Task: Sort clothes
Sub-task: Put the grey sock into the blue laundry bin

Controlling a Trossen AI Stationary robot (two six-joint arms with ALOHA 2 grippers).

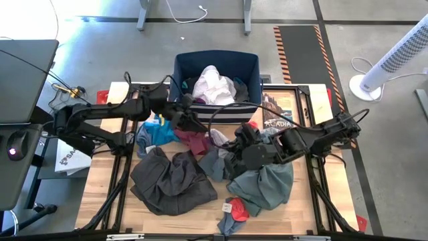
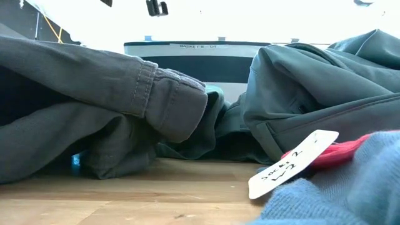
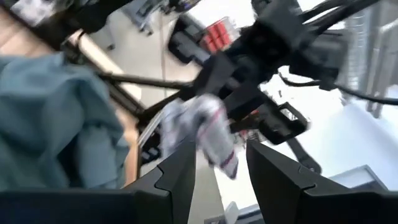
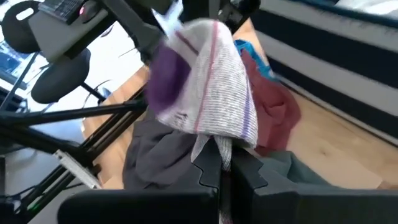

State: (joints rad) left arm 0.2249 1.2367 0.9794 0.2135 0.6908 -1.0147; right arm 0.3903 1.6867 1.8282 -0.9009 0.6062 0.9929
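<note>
My right gripper (image 4: 221,167) is shut on a small white-and-grey striped cloth with a purple patch (image 4: 205,81), lifted above the table's middle (image 1: 219,137). My left gripper (image 3: 217,171) is open just left of it (image 1: 190,120). The cloth's hanging end (image 3: 224,158) shows between its two fingers, and I cannot tell whether they touch it. On the table lie dark grey trousers (image 1: 170,181), a grey-green shirt (image 1: 267,184), a maroon piece (image 1: 194,142), a bright blue piece (image 1: 157,130) and a red sock (image 1: 237,209). My right gripper pinches the striped cloth between its two shut fingers at a bunched edge (image 4: 214,148). The cloth is lifted clear of the table and bulges out slack beyond the fingertips. One layer or several, I cannot tell.
The navy bin with white stripes (image 1: 217,63) stands at the table's far edge with a white garment (image 1: 212,86) inside. A tagged red sock (image 2: 337,153) and a grey-blue sock (image 2: 350,194) lie near the front edge. Bare wood shows at the front left (image 1: 107,201).
</note>
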